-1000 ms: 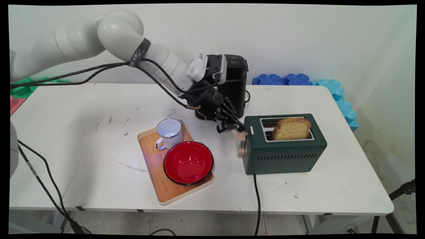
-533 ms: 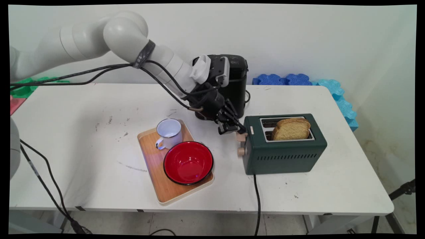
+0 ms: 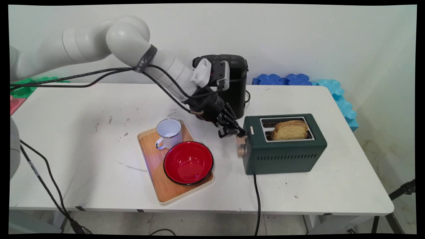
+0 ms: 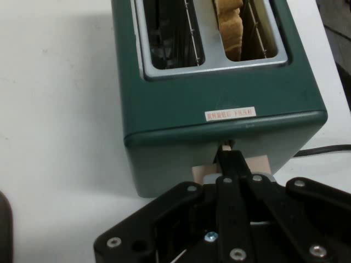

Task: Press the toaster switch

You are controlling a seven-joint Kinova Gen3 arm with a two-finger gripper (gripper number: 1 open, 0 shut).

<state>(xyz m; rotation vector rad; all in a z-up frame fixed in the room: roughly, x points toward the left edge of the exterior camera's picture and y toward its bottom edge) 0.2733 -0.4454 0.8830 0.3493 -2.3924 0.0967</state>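
Note:
A dark green two-slot toaster (image 3: 285, 156) stands right of centre on the table, with a slice of toast (image 3: 290, 130) sunk partly into its near slot. My gripper (image 3: 236, 132) is shut, its tips pressing from above on the beige lever (image 3: 241, 139) at the toaster's left end. A round beige knob (image 3: 240, 151) sits just below the lever. The hand view looks down on the toaster (image 4: 219, 104), the toast (image 4: 230, 27) in the right-hand slot, and my gripper (image 4: 226, 158) resting on the lever (image 4: 259, 163).
A wooden tray (image 3: 154, 167) left of the toaster carries a white mug (image 3: 169, 132) and a red bowl (image 3: 188, 162). A black coffee machine (image 3: 237, 83) stands right behind my hand. The toaster's cord (image 3: 257, 199) runs off the front edge. Blue foam blocks (image 3: 285, 79) line the back right.
My gripper has moved down with the lever under its tips. The toast has sunk lower into the slot.

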